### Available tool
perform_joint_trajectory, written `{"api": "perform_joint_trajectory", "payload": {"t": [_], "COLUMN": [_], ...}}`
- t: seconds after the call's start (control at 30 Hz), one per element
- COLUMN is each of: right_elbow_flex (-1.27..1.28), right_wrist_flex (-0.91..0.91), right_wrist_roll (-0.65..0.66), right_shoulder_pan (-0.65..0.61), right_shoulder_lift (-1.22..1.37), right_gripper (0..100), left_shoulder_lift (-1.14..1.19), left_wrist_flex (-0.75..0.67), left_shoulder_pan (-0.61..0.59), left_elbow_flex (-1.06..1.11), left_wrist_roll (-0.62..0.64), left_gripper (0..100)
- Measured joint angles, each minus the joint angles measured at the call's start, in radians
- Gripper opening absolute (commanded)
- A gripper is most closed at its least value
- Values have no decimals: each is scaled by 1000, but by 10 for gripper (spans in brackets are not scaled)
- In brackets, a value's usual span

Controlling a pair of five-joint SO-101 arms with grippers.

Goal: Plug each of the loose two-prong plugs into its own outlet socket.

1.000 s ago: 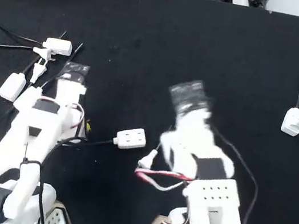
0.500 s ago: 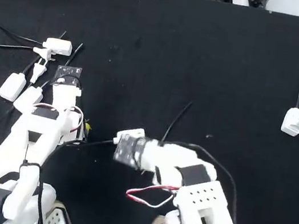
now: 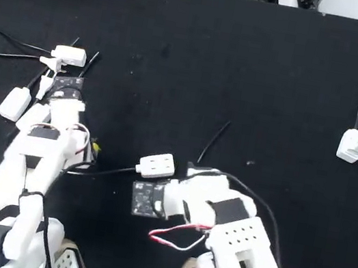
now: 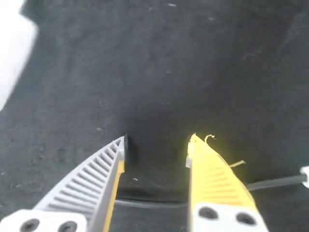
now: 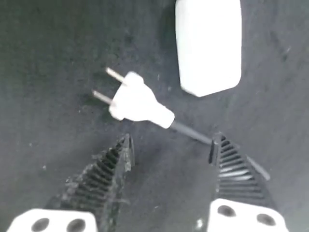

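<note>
A white two-prong plug (image 5: 137,104) lies flat on the black mat with its black cord running between the fingers of my right gripper (image 5: 172,142), which is open just above it. A white outlet socket (image 5: 208,46) lies right beside the plug; it is the middle socket (image 3: 157,165) in the high view, with the right gripper (image 3: 147,198) just in front of it. My left gripper (image 4: 157,142) is part open over a black cord on the mat, close to a cluster of a socket (image 3: 69,55), plugs (image 3: 50,65) and another white socket (image 3: 14,103) near the left gripper (image 3: 69,87).
Another white socket (image 3: 350,145) with black cords lies far right. Thin black cables (image 3: 15,42) trail off the left cluster. A black cord (image 3: 212,140) runs across the centre. The far half of the mat (image 3: 201,48) is open.
The right arm swung from pointing away to the left and came down over the plug beside the middle socket. The left gripper shifted slightly left.
</note>
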Motion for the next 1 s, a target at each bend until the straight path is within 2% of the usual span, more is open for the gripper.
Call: {"api": "perform_joint_trajectory", "payload": {"t": [0.2, 0.5, 0.57, 0.67, 0.77, 0.9, 1.0], "right_elbow_flex": [6, 6, 6, -74, -219, -407, -430], "right_wrist_flex": [-11, -11, -11, 25, 133, 315, 305], "right_wrist_roll": [0, 0, 0, 0, 0, 0, 58], "right_shoulder_pan": [-91, -92, -52, 8, 51, 41, 8], "right_shoulder_lift": [0, 0, 9, 74, 199, 408, 502], "right_gripper": [243, 244, 243, 243, 243, 243, 243], "left_shoulder_lift": [0, 0, 0, 0, 0, 0, 0], "left_wrist_flex": [0, -5, -5, -5, -5, -5, -5], "left_shoulder_pan": [-15, -15, -15, -15, -15, -15, -15], "left_elbow_flex": [0, 0, 0, 0, 0, 0, 0], "left_wrist_roll": [0, 0, 0, 0, 0, 0, 0], "left_gripper": [206, 206, 206, 206, 206, 206, 206]}}
